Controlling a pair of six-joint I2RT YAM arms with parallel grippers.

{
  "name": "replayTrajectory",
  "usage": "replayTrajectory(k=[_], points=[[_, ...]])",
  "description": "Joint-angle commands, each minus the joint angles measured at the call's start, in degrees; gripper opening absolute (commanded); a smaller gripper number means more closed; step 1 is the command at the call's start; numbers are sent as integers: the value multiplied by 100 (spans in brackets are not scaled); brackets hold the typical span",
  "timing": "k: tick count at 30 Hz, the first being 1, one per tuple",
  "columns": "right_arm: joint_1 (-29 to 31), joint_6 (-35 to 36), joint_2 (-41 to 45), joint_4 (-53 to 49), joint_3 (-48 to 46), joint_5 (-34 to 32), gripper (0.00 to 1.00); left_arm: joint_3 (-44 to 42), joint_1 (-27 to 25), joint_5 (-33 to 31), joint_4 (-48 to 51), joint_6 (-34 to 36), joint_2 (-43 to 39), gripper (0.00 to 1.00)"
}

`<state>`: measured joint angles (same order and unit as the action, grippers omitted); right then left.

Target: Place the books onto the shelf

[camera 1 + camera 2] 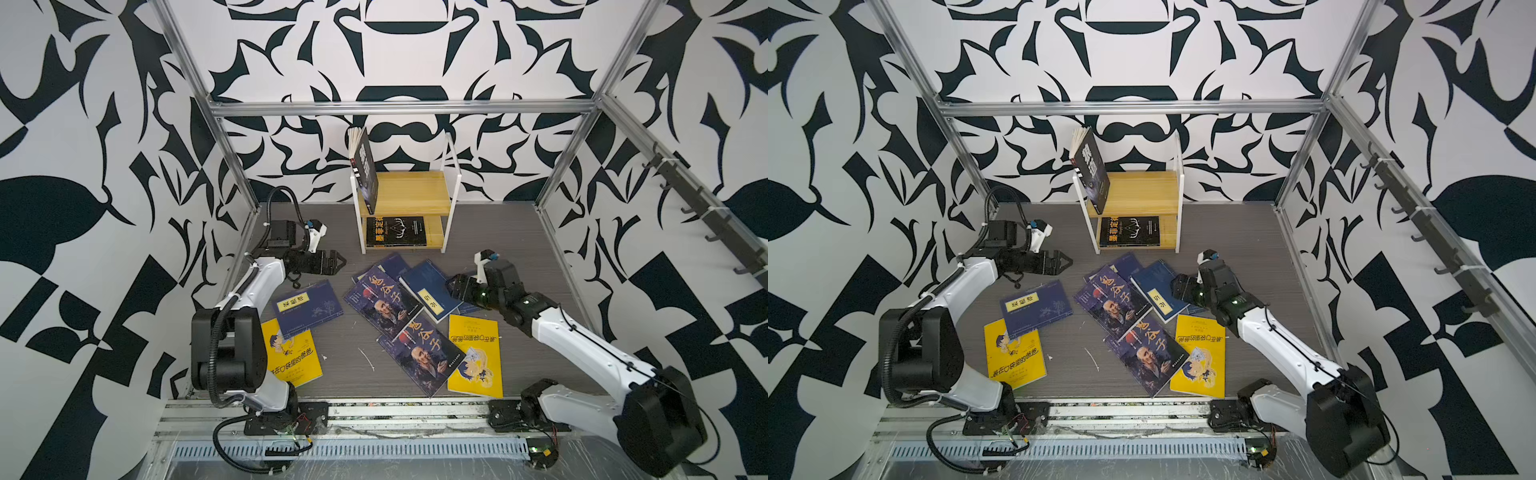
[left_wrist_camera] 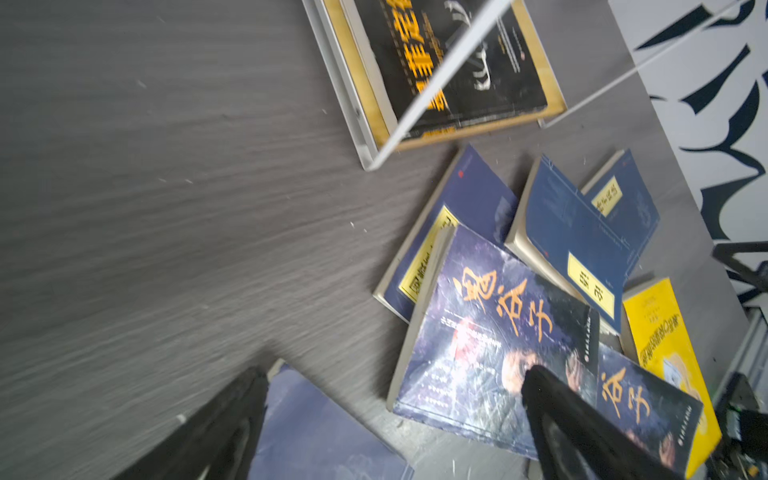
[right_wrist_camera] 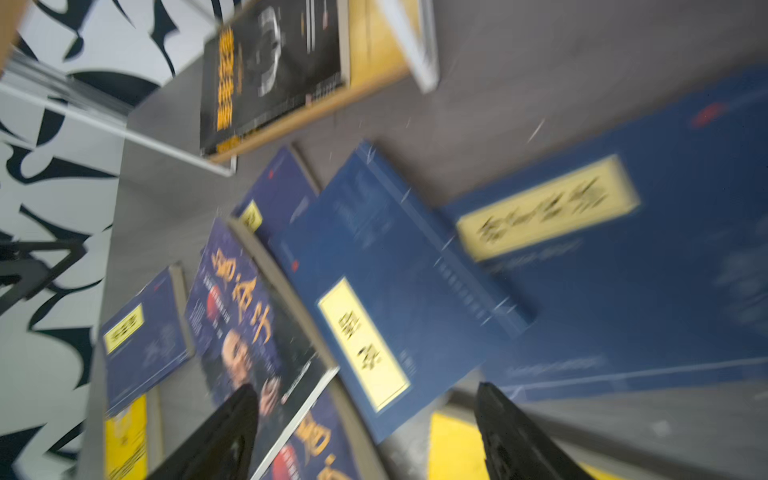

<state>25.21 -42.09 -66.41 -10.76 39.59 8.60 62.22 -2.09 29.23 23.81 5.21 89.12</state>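
On the grey surface [image 1: 353, 332], nearer than the shelf [image 1: 411, 191], the loose books lie flat in two groups. None of these is on the shelf.

Left group: we note the left navy book [image 1: 309, 309] lapping over the far corner of the left yellow book [image 1: 293, 357].

Middle and right group:
- The far portrait book [image 1: 382, 303] and near portrait book [image 1: 424, 357] overlap at their corners.
- The far portrait book covers part of the far navy book [image 1: 388, 266].
- The labelled navy book [image 1: 428, 291] rests on the right navy book [image 1: 469, 307], which is mostly hidden in both top views.
- The right yellow book [image 1: 476, 357] lies nearest, its left edge under the near portrait book.

Shelf: it stands at far centre by the wall. We see a black book [image 1: 395, 230] flat on the lower board. A dark standing book [image 1: 365, 170] on the top board tilts against the left frame.

Left pincer [image 1: 343, 262]: spread wide and holding nothing. It hangs above bare surface between the left navy book and the shelf.

Right pincer [image 1: 451, 286]: it is at the right edge of the labelled navy book. In the right wrist view its fingers [image 3: 519, 436] stand well apart, with that book's corner between them. It hangs above the book, not touching it; nothing is pinched.
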Motion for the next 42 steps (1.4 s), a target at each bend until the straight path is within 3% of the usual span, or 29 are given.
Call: replayTrajectory(k=[1, 10, 16, 35, 42], points=[[293, -933, -292, 119, 227, 564, 84, -137, -135, 157, 242, 29, 147, 100], [660, -1989, -1530, 1670, 76, 1478, 78, -400, -445, 78, -75, -318, 560, 98], [687, -2000, -1760, 1748, 92, 1417, 77, -494, -553, 124, -324, -630, 761, 95], [682, -2205, -2477, 2325, 32, 1604, 72, -162, -959, -76, 7, -704, 1417, 89], [681, -2266, -2876, 2664, 144, 1730, 67, -190, -960, -36, 41, -719, 1444, 79]])
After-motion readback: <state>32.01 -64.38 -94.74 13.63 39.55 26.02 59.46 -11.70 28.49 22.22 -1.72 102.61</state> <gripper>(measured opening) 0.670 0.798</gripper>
